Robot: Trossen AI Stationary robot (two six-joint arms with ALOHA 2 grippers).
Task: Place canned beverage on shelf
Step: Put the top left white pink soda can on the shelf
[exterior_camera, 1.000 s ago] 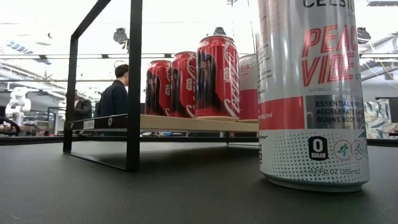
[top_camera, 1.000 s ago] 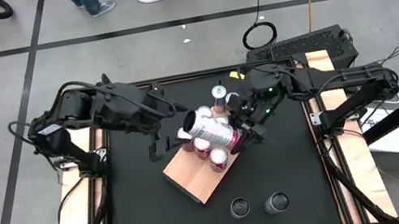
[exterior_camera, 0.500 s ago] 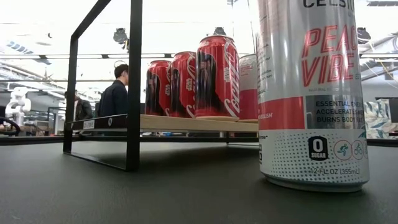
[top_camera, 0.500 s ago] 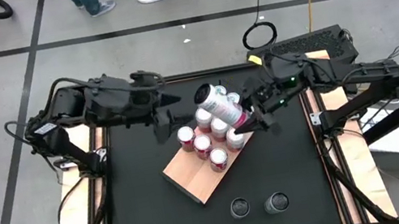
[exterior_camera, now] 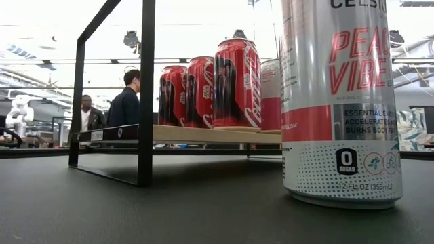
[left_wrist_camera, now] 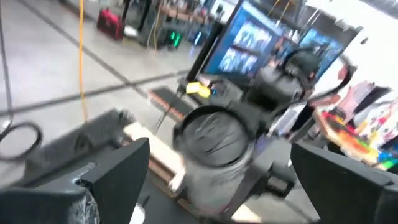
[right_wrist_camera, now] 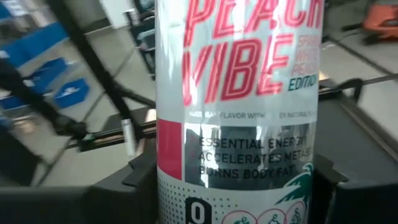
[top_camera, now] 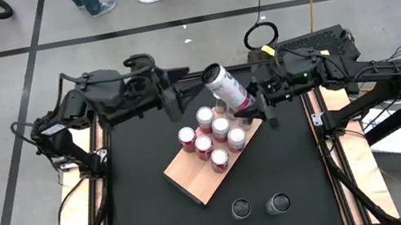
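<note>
The right end effector (top_camera: pixel 251 106) is clamping the tall can (top_camera: pixel 226 85) low on its body, tilted above the shelf (top_camera: pixel 195 178); the smooth, likely heavy can is risking slipping; the left end effector (top_camera: pixel 174 101) is waiting spread beside it

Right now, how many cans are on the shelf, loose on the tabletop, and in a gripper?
shelved cans on the shelf: 8
loose cans on the tabletop: 2
held can in the right gripper: 1
Total in view: 11
</note>
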